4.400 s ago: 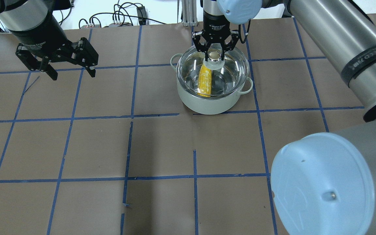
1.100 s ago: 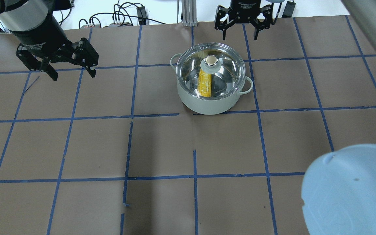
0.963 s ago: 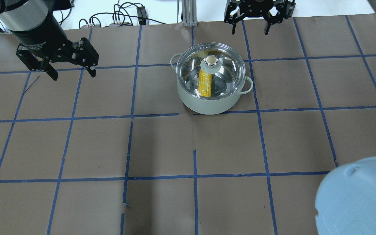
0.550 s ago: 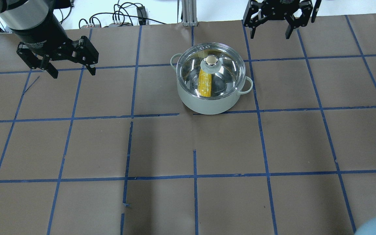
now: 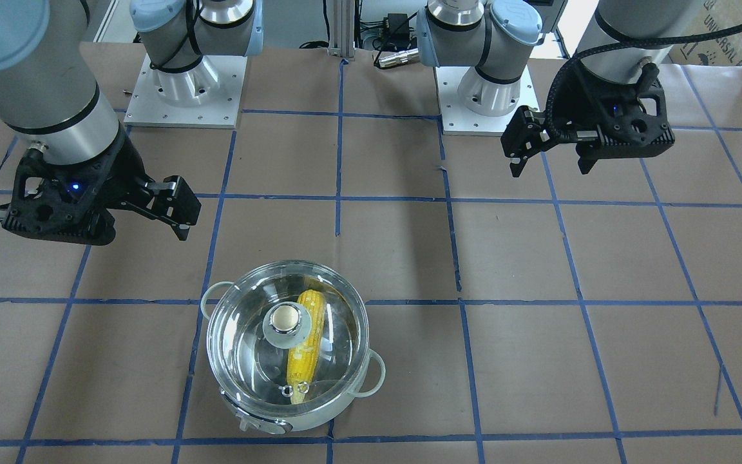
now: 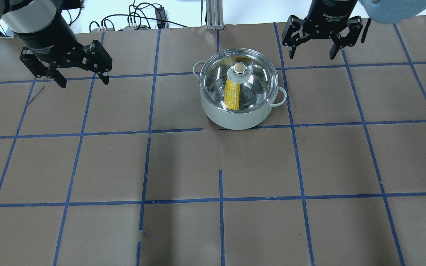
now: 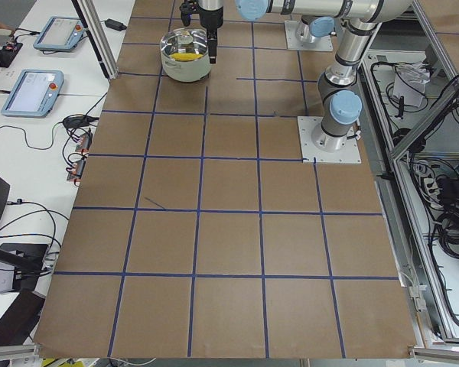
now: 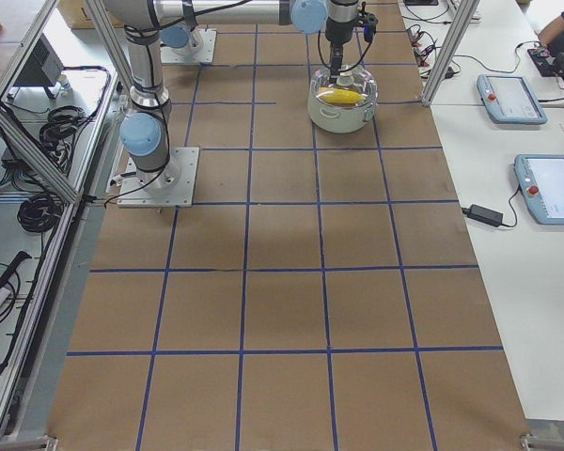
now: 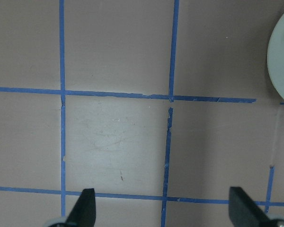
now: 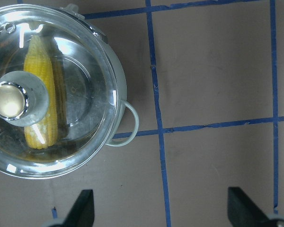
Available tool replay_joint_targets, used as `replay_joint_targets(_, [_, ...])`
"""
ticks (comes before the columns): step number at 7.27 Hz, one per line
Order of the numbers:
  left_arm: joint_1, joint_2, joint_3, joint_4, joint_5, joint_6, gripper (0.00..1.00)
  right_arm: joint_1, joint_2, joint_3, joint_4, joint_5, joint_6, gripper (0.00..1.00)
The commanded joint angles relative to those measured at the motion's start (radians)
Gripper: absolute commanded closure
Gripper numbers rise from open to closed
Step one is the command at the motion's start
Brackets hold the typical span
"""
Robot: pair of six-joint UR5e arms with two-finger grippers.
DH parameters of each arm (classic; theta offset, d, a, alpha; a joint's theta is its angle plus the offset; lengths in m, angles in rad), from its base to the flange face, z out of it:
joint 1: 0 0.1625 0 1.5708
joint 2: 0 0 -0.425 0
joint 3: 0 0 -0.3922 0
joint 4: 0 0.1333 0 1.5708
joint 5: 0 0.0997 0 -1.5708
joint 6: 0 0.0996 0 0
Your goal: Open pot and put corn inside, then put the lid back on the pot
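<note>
The pot (image 6: pixel 235 119) stands on the table's far middle with the glass lid (image 6: pixel 258 85) seated on it. The corn (image 6: pixel 232 94) lies inside under the lid, which also shows in the right wrist view (image 10: pixel 80 123) over the corn (image 10: pixel 39 90). My right gripper (image 6: pixel 312 55) is open and empty, hanging to the far right of the pot, apart from it. My left gripper (image 6: pixel 84 83) is open and empty, well to the pot's left over bare table. In the left wrist view only the pot's edge (image 9: pixel 281 52) shows.
Brown paper with a blue tape grid (image 6: pixel 220 201) covers the table. Cables and a metal post (image 6: pixel 213 14) lie beyond the far edge. The two arm bases (image 5: pixel 184 84) stand on the robot's side of the table.
My right gripper, earlier around the lid's knob, has let go and moved up and off to the pot's right. The lid stays on the pot. The left gripper has barely shifted.
</note>
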Motion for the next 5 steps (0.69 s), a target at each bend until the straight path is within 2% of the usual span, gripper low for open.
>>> replay_joint_targets(1, [0.000, 0.001, -0.001, -0.001, -0.002, 0.000, 0.00, 0.000, 0.003, 0.000, -0.008, 0.002, 0.001, 0.00])
replay_joint_targets(5, [-0.002, 0.002, -0.004, -0.001, -0.002, -0.002, 0.00, 0.002, 0.003, -0.006, -0.034, 0.001, 0.001, 0.00])
